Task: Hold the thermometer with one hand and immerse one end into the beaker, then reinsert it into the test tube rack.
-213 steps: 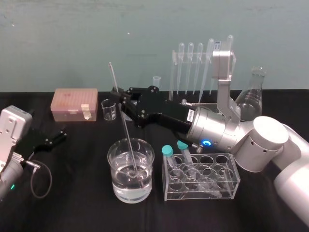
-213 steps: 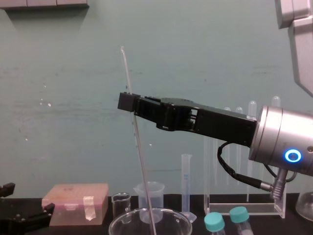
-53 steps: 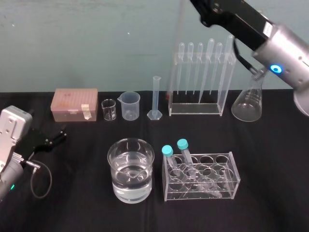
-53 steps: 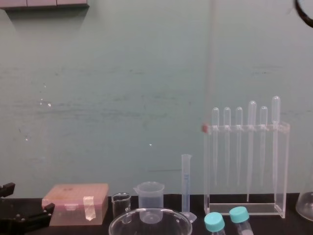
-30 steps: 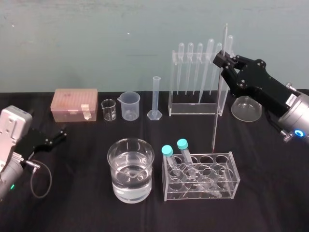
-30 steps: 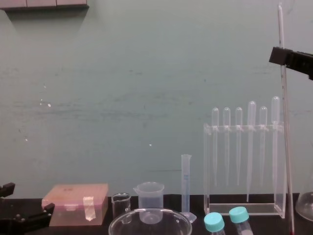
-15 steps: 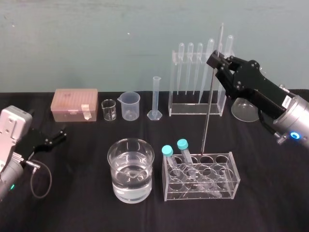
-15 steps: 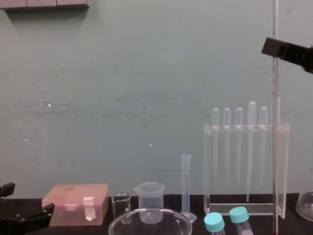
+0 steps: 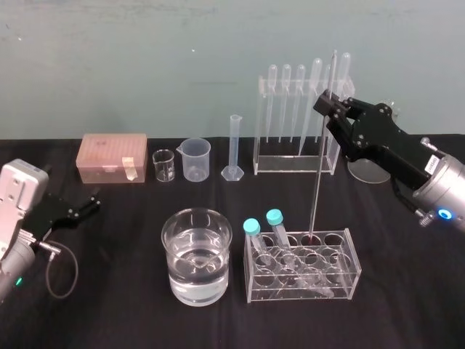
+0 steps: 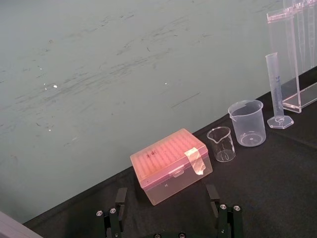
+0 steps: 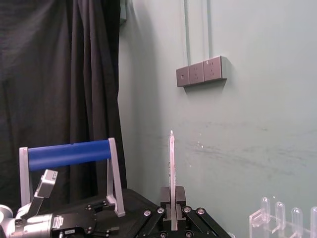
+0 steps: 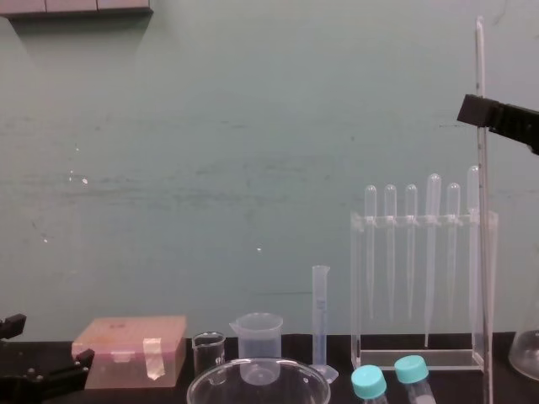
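Over the front right of the table: our right gripper (image 9: pixel 330 103) is clamped on the very long, thin clear glass thermometer (image 9: pixel 320 167), high on its stem, holding it close to upright.
Thermometer tip: the small red bulb sits at the mouth of a back-row hole in the low clear acrylic test tube rack (image 9: pixel 341 285). We cannot tell whether it has gone in.
Beaker: the wide clear glass beaker (image 9: pixel 196 287), part full of clear liquid, stands just left of the rack, apart from the rod.
Progress: we judge the dip done, since the rod is at the rack. Lowering it into the hole and letting go are left.
Left gripper: our left gripper (image 9: pixel 89 203) lies parked at the table's left, fingers apart and empty.
Head view: it gives us the bulb against the hole, where the chest view's lower edge cuts the rod short.
Chest view: the rod passes in front of the tall clear pipette stand (image 12: pixel 421 220).
Right wrist view: the jaws are closed tight on the stem.
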`<state>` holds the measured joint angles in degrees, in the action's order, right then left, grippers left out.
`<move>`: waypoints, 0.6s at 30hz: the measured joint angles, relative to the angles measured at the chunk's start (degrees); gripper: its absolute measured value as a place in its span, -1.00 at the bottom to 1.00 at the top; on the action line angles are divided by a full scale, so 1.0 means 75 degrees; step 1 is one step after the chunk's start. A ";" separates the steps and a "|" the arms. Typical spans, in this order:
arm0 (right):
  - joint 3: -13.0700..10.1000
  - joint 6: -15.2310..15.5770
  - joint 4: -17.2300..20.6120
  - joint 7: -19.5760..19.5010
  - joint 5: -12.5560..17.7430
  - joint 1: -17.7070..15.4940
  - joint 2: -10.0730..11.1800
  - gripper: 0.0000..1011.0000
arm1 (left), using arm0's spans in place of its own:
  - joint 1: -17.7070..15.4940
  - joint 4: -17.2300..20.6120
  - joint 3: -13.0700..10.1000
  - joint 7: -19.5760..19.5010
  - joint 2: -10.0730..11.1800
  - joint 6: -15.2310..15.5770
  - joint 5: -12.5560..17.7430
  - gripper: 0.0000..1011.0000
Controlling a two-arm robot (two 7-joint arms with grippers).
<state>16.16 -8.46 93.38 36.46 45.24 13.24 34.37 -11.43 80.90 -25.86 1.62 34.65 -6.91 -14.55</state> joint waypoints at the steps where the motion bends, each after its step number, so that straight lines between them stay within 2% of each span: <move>1: 0.0001 -0.0111 -0.0069 0.0103 -0.0005 0.0000 -0.0038 -0.89 | 0.0000 0.0000 0.0000 0.0000 0.0000 0.0000 0.0000 0.99; 6: 0.0069 -0.0324 -0.0260 0.0364 -0.0052 0.0018 -0.0124 -0.89 | 0.0000 0.0000 0.0000 0.0000 0.0000 0.0000 0.0000 0.99; 18: 0.0233 -0.0444 -0.0643 0.0401 -0.0437 0.0057 -0.0241 -0.89 | 0.0000 0.0000 0.0000 0.0000 0.0000 0.0000 0.0000 0.99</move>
<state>17.91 -11.79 88.56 39.46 41.96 13.67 32.56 -11.43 80.90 -25.86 1.62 34.65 -6.91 -14.55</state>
